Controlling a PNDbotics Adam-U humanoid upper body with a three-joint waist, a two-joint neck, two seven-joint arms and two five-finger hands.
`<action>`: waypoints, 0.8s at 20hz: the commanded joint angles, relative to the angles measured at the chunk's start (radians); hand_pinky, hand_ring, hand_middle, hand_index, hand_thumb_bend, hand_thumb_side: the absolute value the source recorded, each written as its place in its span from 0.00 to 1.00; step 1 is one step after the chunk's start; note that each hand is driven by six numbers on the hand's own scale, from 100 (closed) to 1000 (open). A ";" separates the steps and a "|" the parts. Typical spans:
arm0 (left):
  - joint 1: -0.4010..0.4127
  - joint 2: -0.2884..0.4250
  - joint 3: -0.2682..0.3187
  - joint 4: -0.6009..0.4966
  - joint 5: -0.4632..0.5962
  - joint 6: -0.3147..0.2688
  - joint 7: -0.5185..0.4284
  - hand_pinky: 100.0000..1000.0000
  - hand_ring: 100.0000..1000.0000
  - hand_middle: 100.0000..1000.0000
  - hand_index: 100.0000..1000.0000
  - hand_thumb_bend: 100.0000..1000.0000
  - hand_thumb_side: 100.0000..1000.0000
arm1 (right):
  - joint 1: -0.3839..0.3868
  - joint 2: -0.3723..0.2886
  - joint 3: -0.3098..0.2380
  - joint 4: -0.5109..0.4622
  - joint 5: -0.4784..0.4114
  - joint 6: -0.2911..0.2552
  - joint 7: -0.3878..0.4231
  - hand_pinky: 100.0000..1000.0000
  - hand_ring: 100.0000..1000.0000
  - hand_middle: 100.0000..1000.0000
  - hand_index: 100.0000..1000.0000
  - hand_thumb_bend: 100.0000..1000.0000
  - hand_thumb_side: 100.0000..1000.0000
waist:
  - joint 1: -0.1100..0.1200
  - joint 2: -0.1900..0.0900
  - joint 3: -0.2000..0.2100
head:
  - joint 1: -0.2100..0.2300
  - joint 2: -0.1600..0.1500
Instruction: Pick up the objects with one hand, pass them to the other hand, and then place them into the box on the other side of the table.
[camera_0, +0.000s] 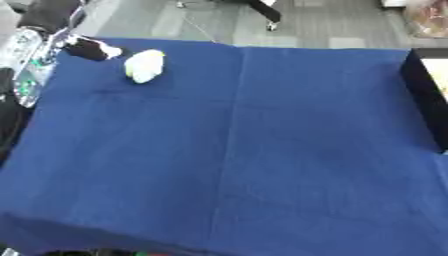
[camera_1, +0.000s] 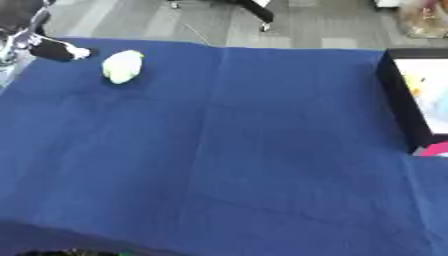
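One small, pale yellow-white lump (camera_0: 144, 65), maybe soft, lies near the far left corner of the dark blue cloth on the table (camera_0: 245, 150). Just to its left is the black left hand (camera_0: 90, 49), not touching it; I cannot tell how its fingers are set. At the right edge stands a black-walled box (camera_1: 398, 100) with a white inside.

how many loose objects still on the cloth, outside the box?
1. A pale yellow-white object lies at the far left of the blue cloth, just right of the left hand. The box interior is only partly visible, so more may sit there.
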 joint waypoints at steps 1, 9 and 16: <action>-0.053 -0.034 0.028 0.126 -0.123 0.019 0.054 0.76 0.72 0.72 0.84 0.68 0.43 | -0.009 -0.005 0.000 -0.023 -0.018 -0.002 0.017 1.00 1.00 0.78 1.00 0.00 0.38 | -0.004 -0.006 -0.006 | 0.023 -0.021; -0.087 -0.092 0.060 0.252 -0.216 0.071 0.194 0.73 0.65 0.64 0.78 0.62 0.30 | -0.015 0.006 0.002 -0.022 -0.036 -0.003 0.038 1.00 1.00 0.78 1.00 0.00 0.38 | -0.014 0.020 -0.025 | 0.038 -0.035; -0.086 -0.108 0.067 0.273 -0.237 0.121 0.242 0.71 0.64 0.64 0.78 0.60 0.22 | -0.023 0.016 0.009 -0.017 -0.040 -0.008 0.054 1.00 1.00 0.77 1.00 0.00 0.37 | -0.018 0.036 -0.041 | 0.053 -0.044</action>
